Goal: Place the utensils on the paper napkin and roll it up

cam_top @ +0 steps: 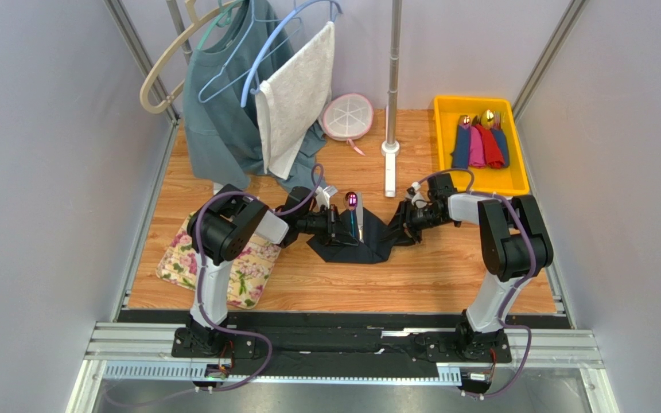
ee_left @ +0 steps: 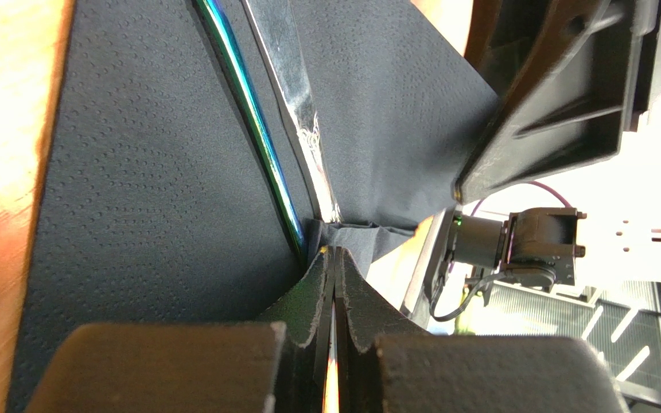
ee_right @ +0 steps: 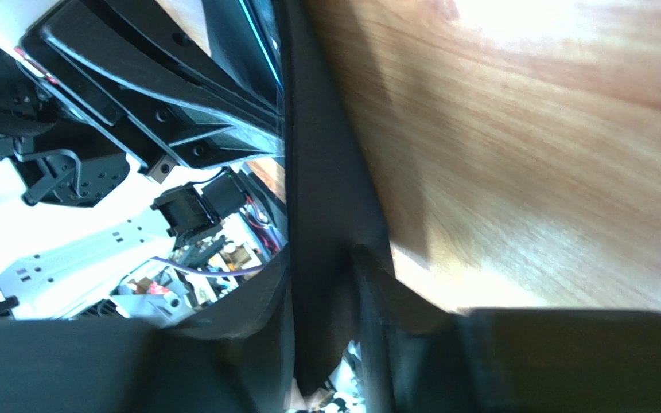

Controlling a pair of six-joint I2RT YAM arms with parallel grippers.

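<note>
The black paper napkin (cam_top: 358,243) lies on the wooden table between my two grippers, its right side lifted. The utensils (cam_top: 353,217) lie along its middle, the spoon's purple-pink bowl (cam_top: 352,200) at the far end. In the left wrist view an iridescent handle (ee_left: 256,129) and a shiny handle (ee_left: 295,95) rest on the napkin (ee_left: 153,189). My left gripper (cam_top: 329,225) (ee_left: 334,256) is shut, its tips at the napkin's fold over the near ends of the handles. My right gripper (cam_top: 405,224) (ee_right: 334,275) is closing on the napkin's right edge (ee_right: 325,198) and holds it raised.
A floral mat (cam_top: 248,274) lies under the left arm. A yellow tray (cam_top: 515,176) at the back right holds gold-headed cutlery in coloured napkins (cam_top: 480,144). A clothes rack with hangers, a shirt and a towel (cam_top: 295,95) stands at the back, beside a pink round lid (cam_top: 347,116) and a pole (cam_top: 391,155).
</note>
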